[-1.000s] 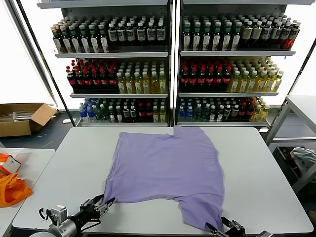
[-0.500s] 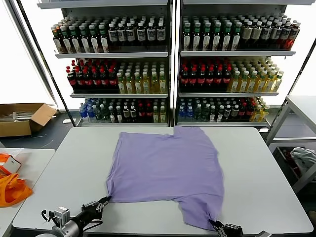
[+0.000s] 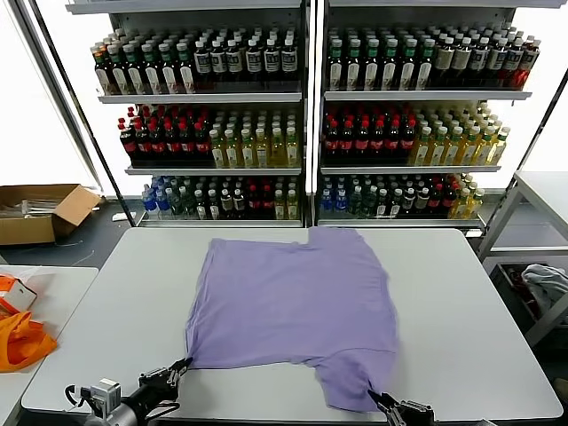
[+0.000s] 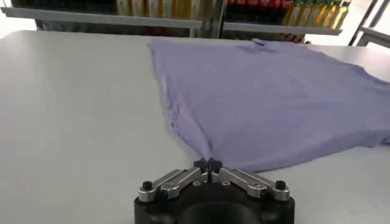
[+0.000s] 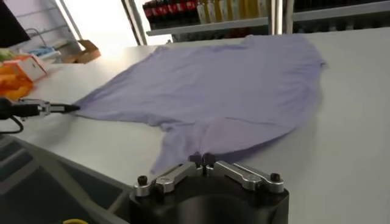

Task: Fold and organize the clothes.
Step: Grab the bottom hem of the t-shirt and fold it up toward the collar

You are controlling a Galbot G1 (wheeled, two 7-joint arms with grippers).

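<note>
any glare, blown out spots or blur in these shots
Head view: windows either side of the drink shelves are washed out white. Left wrist view: the T-shirt and far shelves look soft, the left gripper sharper. Right wrist view: bright glare beside the shelves, soft background behind the right gripper.

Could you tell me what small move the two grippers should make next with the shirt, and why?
Probably lift both together. The left gripper is shut on the near corner of the thin lavender T-shirt lying flat on the white table, and the right gripper on its near sleeve.
</note>
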